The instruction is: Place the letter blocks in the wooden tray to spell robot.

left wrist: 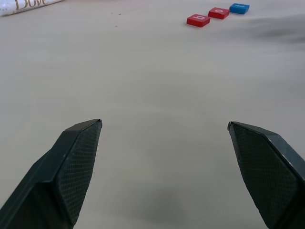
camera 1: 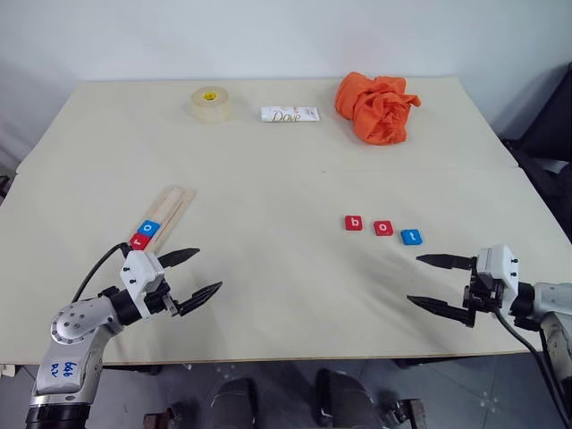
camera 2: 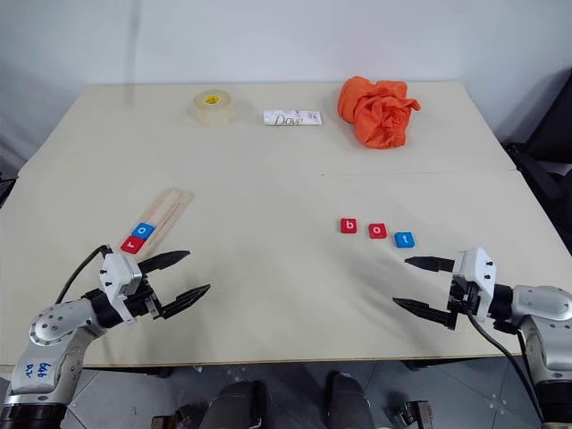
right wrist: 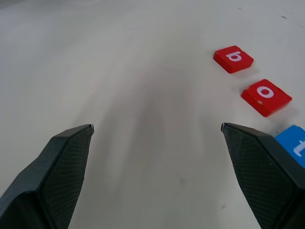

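Big pale beige tabletop (camera 1: 286,295) against a plain white wall, so lots of bare space to work with. Crumpled orange cloth (camera 1: 377,107) at the far edge, with a white Dove tube (camera 1: 290,114) and a roll of clear tape (camera 1: 209,104) to its left, none of it part of the job.

Long narrow pale-wood tray (camera 1: 170,207) on the left side, running diagonally from near-left toward far-right. Already holding two tiles at its near end: red "r" tile (camera 1: 140,240), then blue "o" tile (camera 1: 150,229) right after it. Rest of the slot bare.

Other three sitting loose in a short row on the right half, well apart from the tray: red "b" tile (camera 1: 354,223), red "o" tile (camera 1: 383,229), blue "t" tile (camera 1: 411,237). Reads b-o-t left to right, slanting slightly toward the near edge.

Right gripper (camera 1: 440,284) clearly the nearer one, hovering just near-side and to the right of the blue "t", angled a bit downward and inward toward the row, fingers spread wide, nothing between them. Next needed is probably the "b", which is the farthest of the three from that claw, so a reach past "t" and "o".

Left gripper (camera 1: 191,276) hanging just beside the tray's near end, pointing level across the table toward the right, jaws wide apart too, empty.
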`<state>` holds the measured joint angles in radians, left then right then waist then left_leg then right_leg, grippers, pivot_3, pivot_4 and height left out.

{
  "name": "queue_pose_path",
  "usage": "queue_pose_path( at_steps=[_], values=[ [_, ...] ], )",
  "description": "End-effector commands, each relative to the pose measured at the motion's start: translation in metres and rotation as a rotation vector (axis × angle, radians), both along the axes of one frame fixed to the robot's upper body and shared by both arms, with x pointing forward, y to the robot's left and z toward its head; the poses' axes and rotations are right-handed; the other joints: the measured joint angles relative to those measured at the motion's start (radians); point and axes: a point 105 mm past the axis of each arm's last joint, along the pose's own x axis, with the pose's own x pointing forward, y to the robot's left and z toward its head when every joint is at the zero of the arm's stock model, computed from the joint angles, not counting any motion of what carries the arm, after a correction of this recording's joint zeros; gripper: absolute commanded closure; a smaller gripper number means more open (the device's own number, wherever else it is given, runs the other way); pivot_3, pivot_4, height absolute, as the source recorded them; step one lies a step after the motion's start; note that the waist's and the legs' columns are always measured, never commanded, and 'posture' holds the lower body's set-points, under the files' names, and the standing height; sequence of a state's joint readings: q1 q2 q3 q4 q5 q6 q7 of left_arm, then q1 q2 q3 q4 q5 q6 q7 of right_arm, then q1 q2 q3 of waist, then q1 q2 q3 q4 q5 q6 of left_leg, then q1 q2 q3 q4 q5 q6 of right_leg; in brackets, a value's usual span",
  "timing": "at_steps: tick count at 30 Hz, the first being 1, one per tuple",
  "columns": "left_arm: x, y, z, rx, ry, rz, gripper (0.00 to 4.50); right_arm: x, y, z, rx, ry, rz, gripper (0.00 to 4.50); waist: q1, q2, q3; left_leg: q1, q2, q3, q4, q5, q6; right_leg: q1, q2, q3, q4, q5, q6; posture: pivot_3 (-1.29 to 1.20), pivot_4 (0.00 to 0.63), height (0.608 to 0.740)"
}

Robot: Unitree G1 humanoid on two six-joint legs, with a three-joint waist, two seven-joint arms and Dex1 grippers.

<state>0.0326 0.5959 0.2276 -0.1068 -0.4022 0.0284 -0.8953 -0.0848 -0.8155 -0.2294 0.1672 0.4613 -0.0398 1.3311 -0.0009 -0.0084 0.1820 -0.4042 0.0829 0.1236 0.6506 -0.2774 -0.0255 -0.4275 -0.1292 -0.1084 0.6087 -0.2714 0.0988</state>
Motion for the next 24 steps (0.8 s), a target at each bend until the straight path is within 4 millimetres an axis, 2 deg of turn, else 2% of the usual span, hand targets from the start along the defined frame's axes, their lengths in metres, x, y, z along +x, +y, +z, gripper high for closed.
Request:
queue_pose_path(
  at_steps=[1,7,11,16,19,24],
  values=[
    [0.003,0.002,0.014,-0.009,-0.074,0.032,0.0,0.002,-0.003,0.007,0.004,-0.041,0.004,0.01,0.0,0.0,0.0,0.0,0.0,0.0,0.0,0.0,0.0,0.0,0.0,0.0,0.0,0.0,0.0,0.0,0.15,0.74],
    [0.002,0.006,0.012,-0.025,-0.049,0.092,0.0,0.009,-0.004,0.01,0.016,-0.054,0.009,0.01,-0.001,0.0,0.0,0.001,0.0,0.0,0.002,0.0,0.0,0.0,0.0,0.001,0.003,0.0,0.0,0.0,0.15,0.74],
    [-0.011,0.029,-0.001,0.008,0.041,0.206,0.0,0.016,-0.003,0.012,0.007,-0.059,0.022,0.01,-0.006,0.0,0.0,0.001,0.0,0.001,0.002,0.0,0.0,0.0,0.0,0.002,0.003,0.0,0.0,0.0,0.15,0.74],
    [-0.026,0.056,0.004,0.018,0.032,0.292,0.0,0.023,0.006,0.019,0.003,-0.071,0.05,0.01,-0.002,0.0,0.0,0.001,0.001,0.001,0.002,0.0,0.0,0.0,0.0,0.002,0.004,0.0,-0.001,0.0,0.15,0.74],
    [-0.036,0.08,0.003,0.01,0.073,0.405,0.0,0.028,0.016,0.024,0.001,-0.077,0.077,0.01,-0.002,0.0,0.0,0.001,0.001,0.0,0.003,0.0,0.0,0.0,0.0,0.002,0.004,0.0,-0.001,0.0,0.15,0.74],
    [-0.037,0.091,0.007,0.0,0.082,0.465,0.0,0.035,0.029,0.032,0.003,-0.09,0.107,0.01,-0.001,0.0,0.0,0.001,0.001,0.0,0.003,0.0,0.0,0.0,0.0,0.001,0.004,0.0,-0.002,0.0,0.15,0.74]
  ],
)
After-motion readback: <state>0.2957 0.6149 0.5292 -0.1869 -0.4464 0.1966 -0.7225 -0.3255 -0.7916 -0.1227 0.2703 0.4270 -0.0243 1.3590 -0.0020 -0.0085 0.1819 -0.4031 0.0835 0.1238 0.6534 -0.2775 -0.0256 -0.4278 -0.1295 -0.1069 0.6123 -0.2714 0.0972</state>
